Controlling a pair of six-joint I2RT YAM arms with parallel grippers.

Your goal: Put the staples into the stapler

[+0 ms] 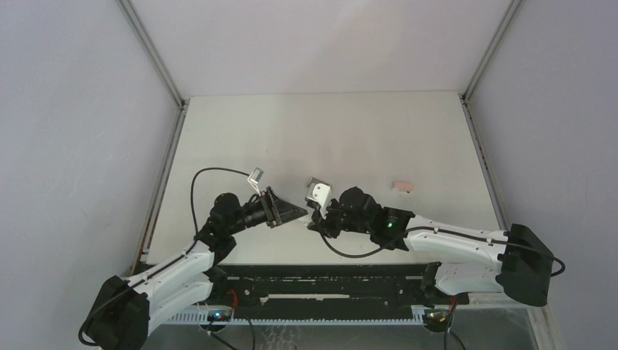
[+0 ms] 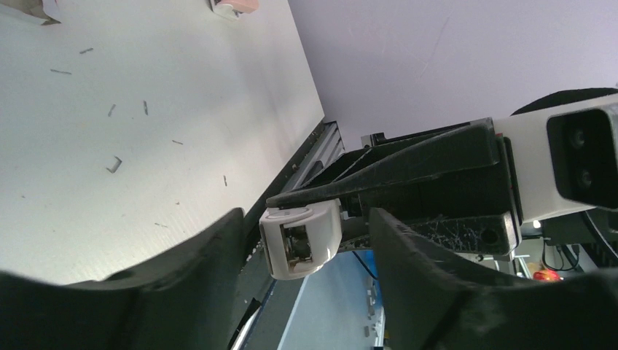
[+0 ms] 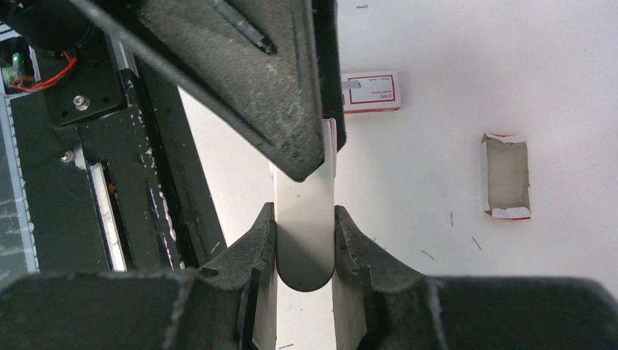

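My right gripper [image 3: 304, 215] is shut on the white stapler [image 3: 306, 240] and holds it above the table, near the front middle in the top view [image 1: 318, 192]. My left gripper [image 2: 304, 219] is open. Its fingers [image 2: 182, 270] stand either side of the stapler's open white end [image 2: 302, 240] without touching it. In the top view the left gripper [image 1: 295, 213] meets the right gripper [image 1: 318, 209] tip to tip. A red and white staple box [image 3: 372, 91] lies on the table. Loose staples [image 2: 114, 165] are scattered on the table.
An open, empty cardboard tray [image 3: 506, 175] lies near the staple box. A small pinkish box [image 1: 402, 187] lies to the right of the grippers. The black rail [image 1: 328, 288] runs along the table's near edge.
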